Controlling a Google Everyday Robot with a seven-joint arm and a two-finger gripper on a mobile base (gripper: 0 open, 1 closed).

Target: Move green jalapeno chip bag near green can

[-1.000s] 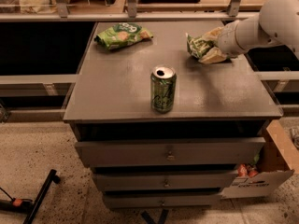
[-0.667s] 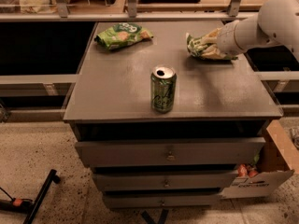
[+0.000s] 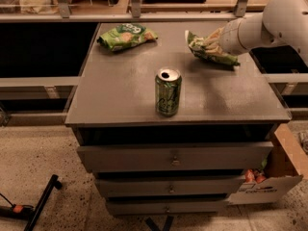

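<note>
The green jalapeno chip bag (image 3: pixel 208 49), dark olive and wrinkly, is at the back right of the grey cabinet top (image 3: pixel 120 95). My gripper (image 3: pixel 211 38) comes in from the right on a white arm and is shut on the bag, holding it at or just above the surface. The green can (image 3: pixel 168 92) stands upright with its top open near the front middle. It is roughly a can's height in front of the bag and to its left.
A brighter lime-green chip bag (image 3: pixel 126 36) lies at the back left of the top. Drawers (image 3: pixel 173 158) run below the top. A cardboard box (image 3: pixel 276 174) stands on the floor at the right. A black pole (image 3: pixel 41 203) lies on the floor at the left.
My gripper has carried the chip bag a little to the left, towards the middle of the top. The can and the lime-green bag have not moved.
</note>
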